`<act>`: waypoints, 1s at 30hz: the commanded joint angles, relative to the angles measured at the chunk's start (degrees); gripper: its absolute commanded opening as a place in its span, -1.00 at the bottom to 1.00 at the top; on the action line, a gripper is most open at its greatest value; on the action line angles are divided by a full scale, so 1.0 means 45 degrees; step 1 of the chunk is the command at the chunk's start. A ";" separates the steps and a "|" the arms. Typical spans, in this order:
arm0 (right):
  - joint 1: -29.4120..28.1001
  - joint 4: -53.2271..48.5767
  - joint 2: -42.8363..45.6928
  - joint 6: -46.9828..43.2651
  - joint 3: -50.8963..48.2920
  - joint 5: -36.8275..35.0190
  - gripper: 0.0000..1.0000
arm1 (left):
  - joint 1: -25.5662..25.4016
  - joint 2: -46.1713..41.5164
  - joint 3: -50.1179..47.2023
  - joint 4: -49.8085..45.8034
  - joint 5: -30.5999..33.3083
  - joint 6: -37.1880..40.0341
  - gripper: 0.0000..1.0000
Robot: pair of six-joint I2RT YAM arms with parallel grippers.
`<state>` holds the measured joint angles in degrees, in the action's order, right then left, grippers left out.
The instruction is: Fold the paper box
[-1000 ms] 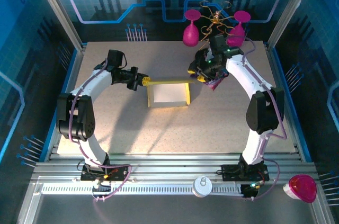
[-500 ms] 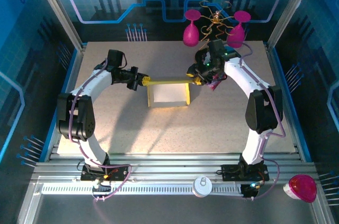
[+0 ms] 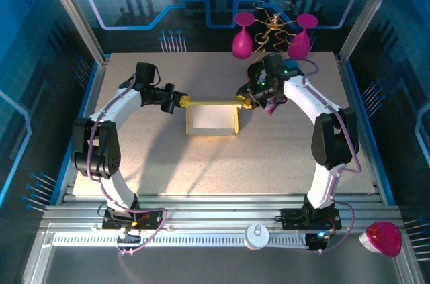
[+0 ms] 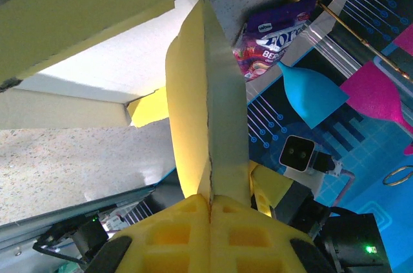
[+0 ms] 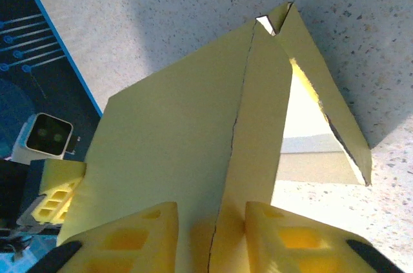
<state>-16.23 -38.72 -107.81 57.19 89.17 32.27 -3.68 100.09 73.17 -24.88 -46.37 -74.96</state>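
left hand [image 3: 183, 103] — clamped on far wall of paper box [image 3: 212, 119] | right hand [image 3: 243, 100] — narrow around same wall, grip unclear | box on tabletop [image 3: 269, 156]

The paper box [image 3: 212, 117] you are working is thin yellow card, matt outside and paler but just as dull inside. Under the box, the table [image 3: 269, 156] is a speckled, grainy, stone-like top. Beyond the box lie a glossy, crinkly purple packet [image 4: 274, 40] and a smooth blue plastic cup [image 4: 313, 92]. At the box's wall, the left gripper [image 4: 210, 203] is matt, moulded yellow plastic.
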 commanded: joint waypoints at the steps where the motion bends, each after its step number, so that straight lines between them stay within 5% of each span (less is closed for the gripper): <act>1: -0.0338 0.0609 0.0211 0.0701 -0.0234 0.0845 -0.42 | 0.0018 -0.0080 -0.0185 0.0312 -0.0464 -0.0116 -1.00; 18: -0.0504 -0.0804 0.0014 -0.0622 0.0545 0.0148 -0.61 | 0.0037 -0.0007 -0.0343 0.0489 -0.0452 0.0061 -1.00; 30: -0.1250 -0.1152 -0.0198 -0.3093 0.0061 -0.1914 -0.63 | 0.0082 0.0386 -0.0875 0.0082 -0.0107 0.2246 -0.90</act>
<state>-19.75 -42.41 -107.83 47.64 89.73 25.30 -3.46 100.47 70.50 -23.59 -46.26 -68.84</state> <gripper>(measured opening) 0.189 0.056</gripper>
